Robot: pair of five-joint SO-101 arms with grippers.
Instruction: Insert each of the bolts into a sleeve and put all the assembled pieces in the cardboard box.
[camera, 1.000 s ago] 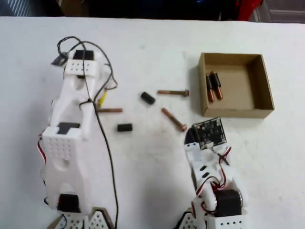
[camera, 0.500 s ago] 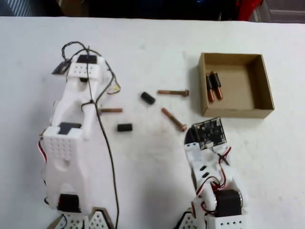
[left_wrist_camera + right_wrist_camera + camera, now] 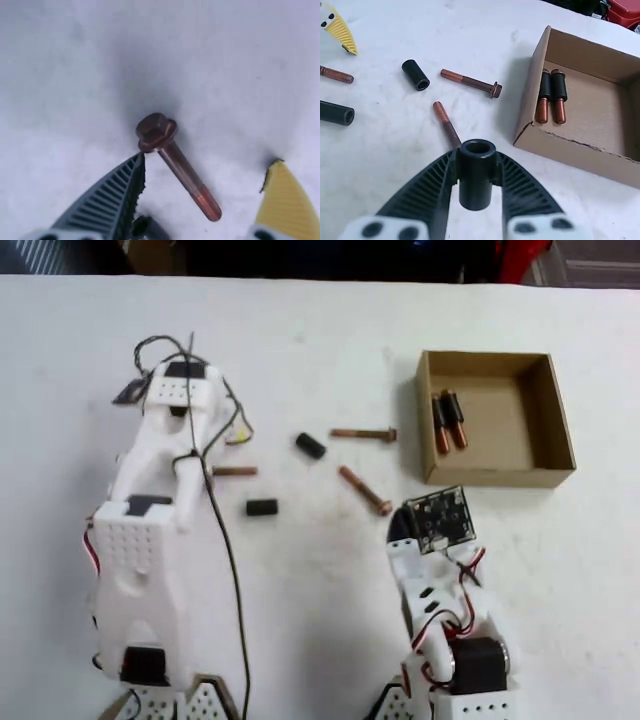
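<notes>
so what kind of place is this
Probably a robotics workbench or lab: a white table with two small robot arms, loose bolts and black sleeves, and a cardboard box.

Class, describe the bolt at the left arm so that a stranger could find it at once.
From the cardboard box, cross the white table past two loose bolts to the arm farthest from the box. The bolt lies flat, partly under that arm. Unlike the others, it lies inside the open left end effector.
</notes>
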